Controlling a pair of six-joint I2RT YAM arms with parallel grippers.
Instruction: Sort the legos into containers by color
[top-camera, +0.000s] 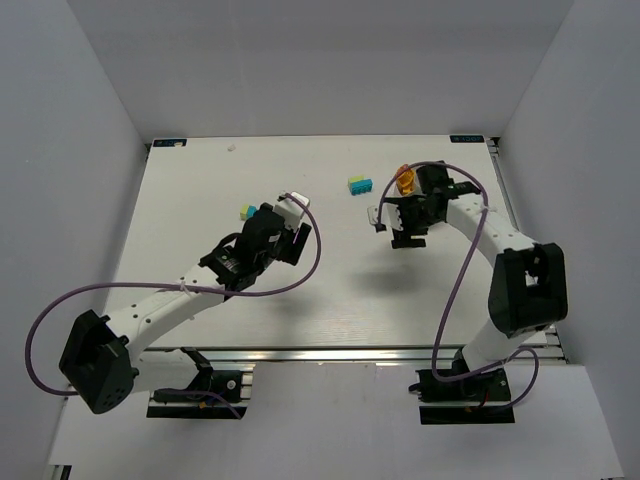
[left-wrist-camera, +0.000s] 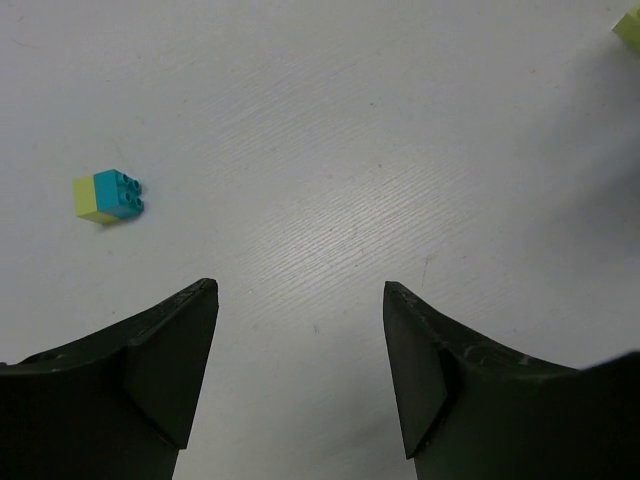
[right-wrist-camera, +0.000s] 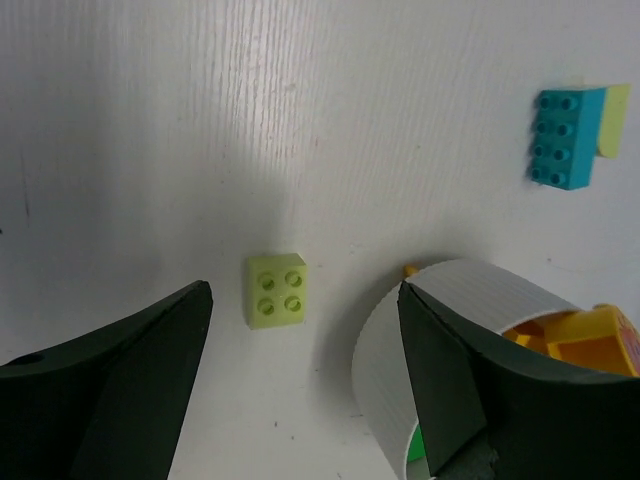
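Left gripper (left-wrist-camera: 300, 295) wide open, empty, cyan-yellow brick (left-wrist-camera: 108, 196) left of it; right gripper (right-wrist-camera: 305, 290) open above pale green brick (right-wrist-camera: 277, 290) (white bowl (right-wrist-camera: 450, 290) just beside it).

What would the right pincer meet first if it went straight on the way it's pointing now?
Probably the pale yellow-green brick, lying studs-up in the gap of the open right pincer. The white bowl sits just beside that line; depth is unclear.

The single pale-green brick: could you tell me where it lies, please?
In the right wrist view the pale-green brick lies studs-up just left of the white bowl, framed by the open right gripper.
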